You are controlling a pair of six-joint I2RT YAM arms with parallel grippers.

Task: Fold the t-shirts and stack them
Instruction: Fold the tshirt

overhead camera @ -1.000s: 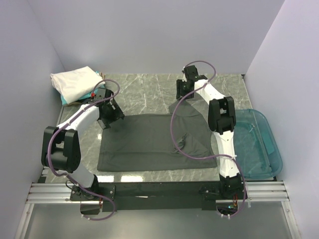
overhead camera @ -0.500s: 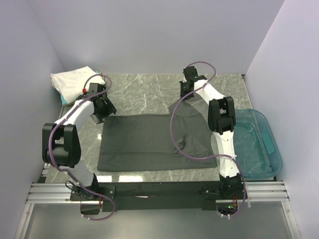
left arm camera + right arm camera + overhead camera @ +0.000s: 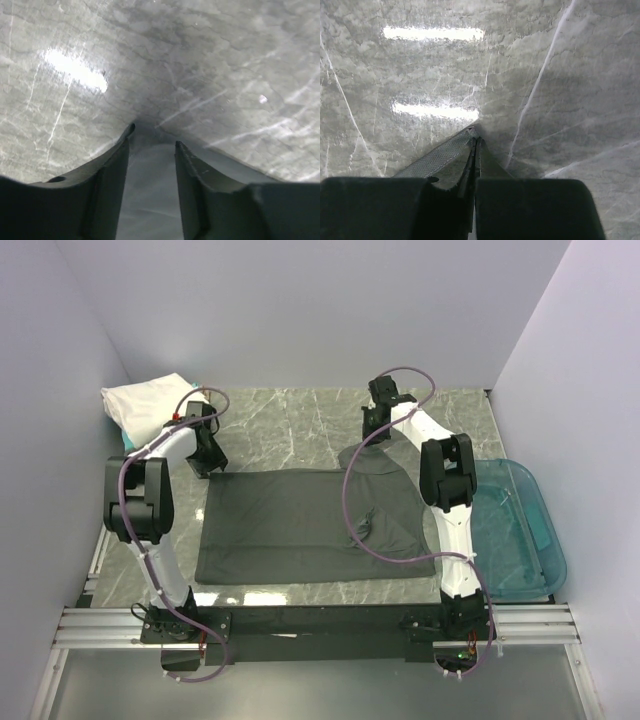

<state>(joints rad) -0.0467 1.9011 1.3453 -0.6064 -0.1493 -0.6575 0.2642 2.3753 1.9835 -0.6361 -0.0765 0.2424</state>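
Note:
A large charcoal-grey t-shirt [image 3: 300,525] lies spread flat mid-table. My left gripper [image 3: 210,462] is down at its far left corner. In the left wrist view the gripper [image 3: 154,137] is open, its fingers [image 3: 112,175] a narrow gap apart, with grey cloth [image 3: 150,200] lying between them. My right gripper [image 3: 372,435] sits at the shirt's far right corner. In the right wrist view the gripper [image 3: 476,139] is shut, pinching the shirt's stitched hem [image 3: 437,159]. A folded white t-shirt [image 3: 145,400] rests on a teal one [image 3: 128,441] at the far left.
A translucent blue plastic tub [image 3: 520,530] stands at the table's right edge. Grey walls close in on the left, back and right. Purple cables loop over both arms. Bare marble tabletop [image 3: 290,430] lies beyond the shirt.
My left arm swung left and its gripper settled at the shirt's far left corner with the jaws narrowing. My right gripper closed on the far right corner's hem.

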